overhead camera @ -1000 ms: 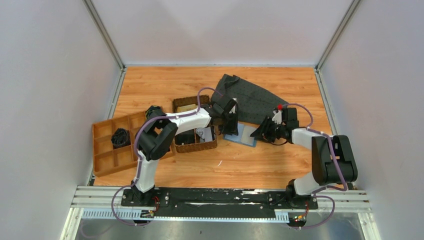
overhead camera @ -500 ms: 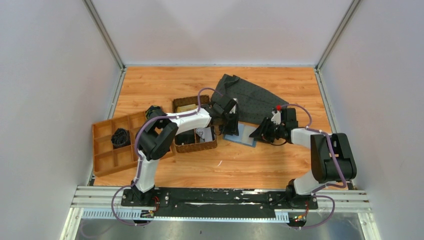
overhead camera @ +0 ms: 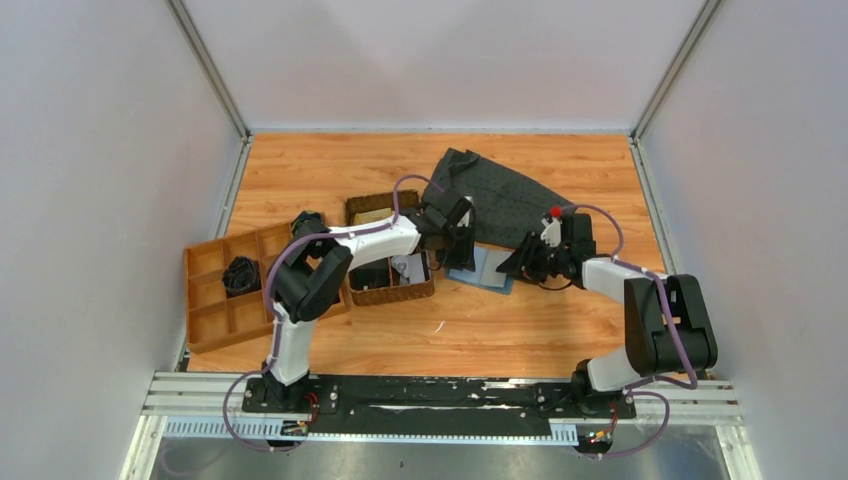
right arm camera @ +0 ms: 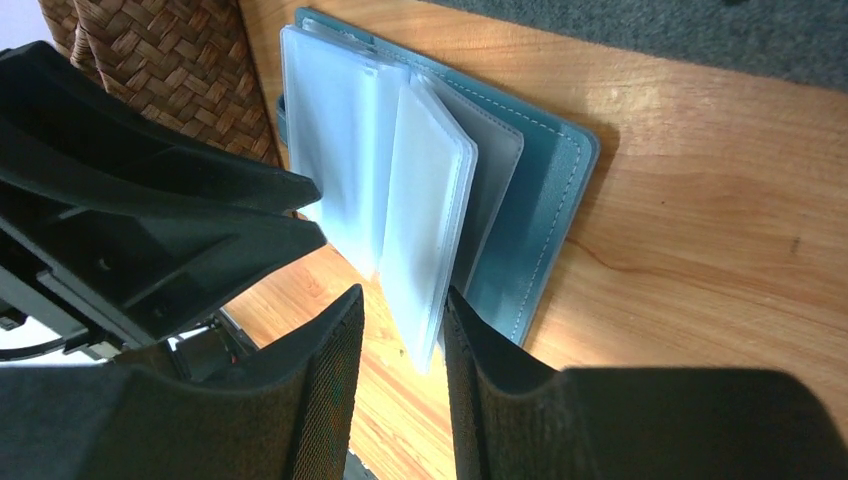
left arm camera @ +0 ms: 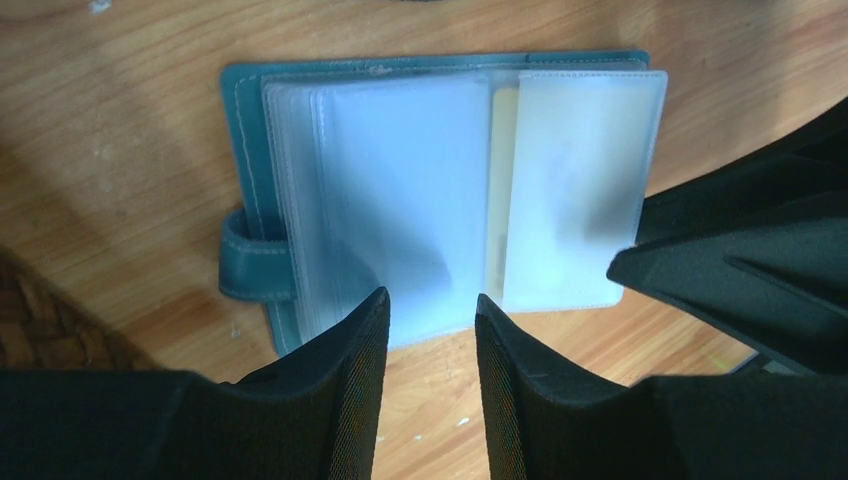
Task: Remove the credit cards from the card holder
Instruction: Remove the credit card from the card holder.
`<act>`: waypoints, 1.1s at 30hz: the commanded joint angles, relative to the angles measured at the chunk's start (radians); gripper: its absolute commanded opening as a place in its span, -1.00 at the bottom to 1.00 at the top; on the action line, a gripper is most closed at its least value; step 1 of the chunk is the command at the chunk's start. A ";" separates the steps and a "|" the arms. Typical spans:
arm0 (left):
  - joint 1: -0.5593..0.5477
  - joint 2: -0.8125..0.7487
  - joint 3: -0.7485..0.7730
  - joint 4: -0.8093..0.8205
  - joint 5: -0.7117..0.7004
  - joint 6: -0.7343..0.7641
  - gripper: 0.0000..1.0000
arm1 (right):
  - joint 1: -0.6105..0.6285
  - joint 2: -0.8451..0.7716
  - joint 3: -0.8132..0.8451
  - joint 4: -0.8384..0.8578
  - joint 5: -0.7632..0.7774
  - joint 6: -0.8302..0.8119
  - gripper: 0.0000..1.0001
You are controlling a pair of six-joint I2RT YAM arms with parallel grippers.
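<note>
My right gripper [right arm camera: 403,300] has crept in toward the holder [right arm camera: 540,200]. Its jaws are a narrow gap apart and straddle one clear sleeve [right arm camera: 428,230] that stands up from the stack. I don't see it pinched yet. The holder lies open on the worktop [overhead camera: 520,330], just beside the basket [right arm camera: 170,50]. In the left wrist view a pale yellowish edge, likely a card [left arm camera: 503,180], shows between two sleeves. No card is out, so I judge we are only now isolating a leaf to get at it.

Compared with a second ago, the right arm covers slightly more of the holder from above. The left gripper [left arm camera: 430,305] has barely shifted and sits slightly parted, empty, at the sleeves' near edge.
</note>
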 commanded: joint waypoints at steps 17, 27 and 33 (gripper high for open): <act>0.005 -0.095 -0.026 -0.038 -0.007 -0.023 -0.20 | 0.060 -0.061 0.018 -0.106 0.153 -0.022 -0.23; 0.005 -0.098 -0.034 -0.045 -0.010 -0.019 -0.21 | 0.081 0.034 0.013 -0.063 0.132 -0.012 -0.24; 0.005 -0.098 -0.036 -0.043 -0.007 -0.017 -0.21 | 0.085 0.015 0.017 -0.053 0.111 -0.008 -0.26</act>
